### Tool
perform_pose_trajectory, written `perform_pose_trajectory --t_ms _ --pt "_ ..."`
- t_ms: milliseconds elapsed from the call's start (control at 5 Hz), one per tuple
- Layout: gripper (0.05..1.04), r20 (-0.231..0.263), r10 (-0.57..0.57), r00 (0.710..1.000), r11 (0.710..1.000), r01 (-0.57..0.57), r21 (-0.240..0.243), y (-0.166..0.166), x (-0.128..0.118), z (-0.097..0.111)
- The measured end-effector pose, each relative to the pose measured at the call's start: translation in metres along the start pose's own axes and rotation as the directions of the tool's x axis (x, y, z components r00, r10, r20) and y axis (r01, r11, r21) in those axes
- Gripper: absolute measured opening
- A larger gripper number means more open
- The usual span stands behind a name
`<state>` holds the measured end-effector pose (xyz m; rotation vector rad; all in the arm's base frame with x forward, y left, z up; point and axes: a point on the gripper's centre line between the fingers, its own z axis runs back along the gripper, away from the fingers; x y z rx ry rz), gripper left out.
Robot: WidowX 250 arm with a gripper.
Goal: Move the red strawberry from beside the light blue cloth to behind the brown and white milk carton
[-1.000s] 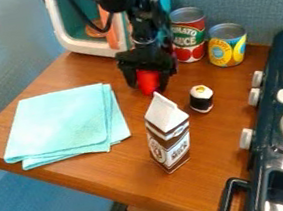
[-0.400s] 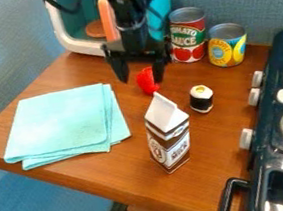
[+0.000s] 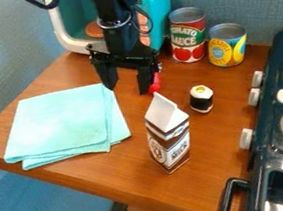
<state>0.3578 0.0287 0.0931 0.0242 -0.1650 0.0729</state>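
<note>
Stove at the table's right edge. Cloth near its left corner. Claw spread, nothing pinched, towards the far edge. Carton upright, near the front edge. Red toy on the table, partly behind one claw finger.

Labels around the carton: "TOMATO SAUCE" reads plainly

The carton bears a round emblem and, on its adjoining side, lettering that looks like "MILK", too small to be certain. Behind the carton, the red can reads "TOMATO SAUCE" on its label. Behind and to the right of the carton, the yellow can carries blue-backed lettering, not fully legible.
</note>
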Motion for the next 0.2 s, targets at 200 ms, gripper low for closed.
perform_pose_trajectory --t_ms 200 --pt "1.005 -0.061 -0.055 0.997 0.998 0.055 -0.014 -0.0027 -0.0097 0.0003"
